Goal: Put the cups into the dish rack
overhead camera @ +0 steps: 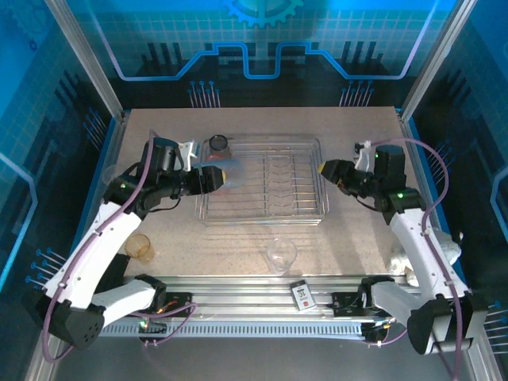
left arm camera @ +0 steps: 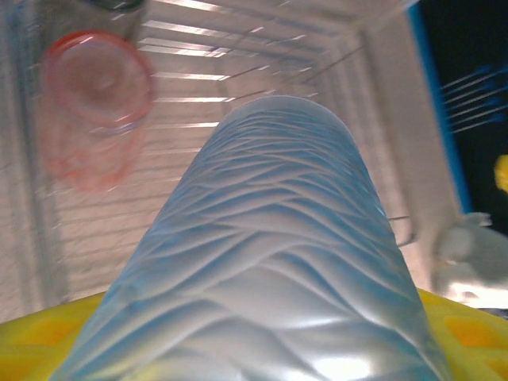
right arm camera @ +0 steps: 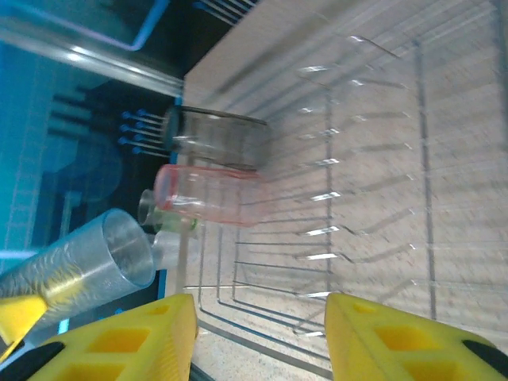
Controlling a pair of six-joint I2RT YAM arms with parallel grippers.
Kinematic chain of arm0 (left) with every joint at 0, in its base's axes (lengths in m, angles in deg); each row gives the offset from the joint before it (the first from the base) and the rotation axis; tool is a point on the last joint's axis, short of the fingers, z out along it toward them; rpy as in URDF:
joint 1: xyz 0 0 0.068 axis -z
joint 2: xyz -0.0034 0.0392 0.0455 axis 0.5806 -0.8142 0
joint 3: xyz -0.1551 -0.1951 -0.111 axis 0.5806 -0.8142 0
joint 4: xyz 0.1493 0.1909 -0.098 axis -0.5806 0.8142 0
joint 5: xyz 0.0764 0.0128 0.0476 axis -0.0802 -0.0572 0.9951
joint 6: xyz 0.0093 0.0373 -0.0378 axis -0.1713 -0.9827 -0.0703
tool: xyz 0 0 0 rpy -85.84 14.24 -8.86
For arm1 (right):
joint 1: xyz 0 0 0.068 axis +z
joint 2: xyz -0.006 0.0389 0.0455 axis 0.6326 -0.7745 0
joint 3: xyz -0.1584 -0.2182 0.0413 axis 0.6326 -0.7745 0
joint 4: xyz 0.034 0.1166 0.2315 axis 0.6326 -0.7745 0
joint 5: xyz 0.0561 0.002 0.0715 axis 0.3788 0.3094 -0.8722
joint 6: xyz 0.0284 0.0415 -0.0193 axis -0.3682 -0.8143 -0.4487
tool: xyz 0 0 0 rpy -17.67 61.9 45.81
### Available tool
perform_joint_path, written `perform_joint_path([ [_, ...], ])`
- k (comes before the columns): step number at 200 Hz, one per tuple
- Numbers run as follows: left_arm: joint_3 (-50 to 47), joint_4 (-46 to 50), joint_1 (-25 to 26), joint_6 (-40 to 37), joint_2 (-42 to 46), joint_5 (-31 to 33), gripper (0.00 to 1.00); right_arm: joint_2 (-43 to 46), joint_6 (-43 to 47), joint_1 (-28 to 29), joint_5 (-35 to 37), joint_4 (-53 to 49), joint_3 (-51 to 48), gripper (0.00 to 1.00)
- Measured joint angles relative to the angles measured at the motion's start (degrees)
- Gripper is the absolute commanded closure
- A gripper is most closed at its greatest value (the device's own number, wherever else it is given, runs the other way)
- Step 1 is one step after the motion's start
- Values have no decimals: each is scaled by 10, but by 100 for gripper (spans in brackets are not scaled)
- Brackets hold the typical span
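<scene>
The chrome wire dish rack sits mid-table. My left gripper is shut on a ribbed light blue cup, holding it on its side over the rack's left end. That blue cup looms large in the left wrist view, between yellow fingers. Beyond it a pink cup lies in the rack. A smoky grey cup stands at the rack's far left corner. My right gripper hangs open at the rack's right end, with nothing between its fingers. An amber cup and a clear cup stand on the table.
A small black-and-white card lies on the front rail. A white object rests by the right arm's base. The right wrist view shows the pink cup, the grey cup and a greenish cup beyond the rack wires.
</scene>
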Motion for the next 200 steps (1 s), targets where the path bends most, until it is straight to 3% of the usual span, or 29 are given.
perform_joint_path([
  [76, 61, 141, 46, -21, -140, 123, 95, 34, -19, -7, 27, -19, -20, 52],
  [166, 119, 194, 64, -30, -267, 185, 89, 35, 3, -7, 41, -53, 0, 52],
  [200, 125, 200, 68, -30, -298, 198, 81, 35, 8, -7, 41, -56, 0, 52],
])
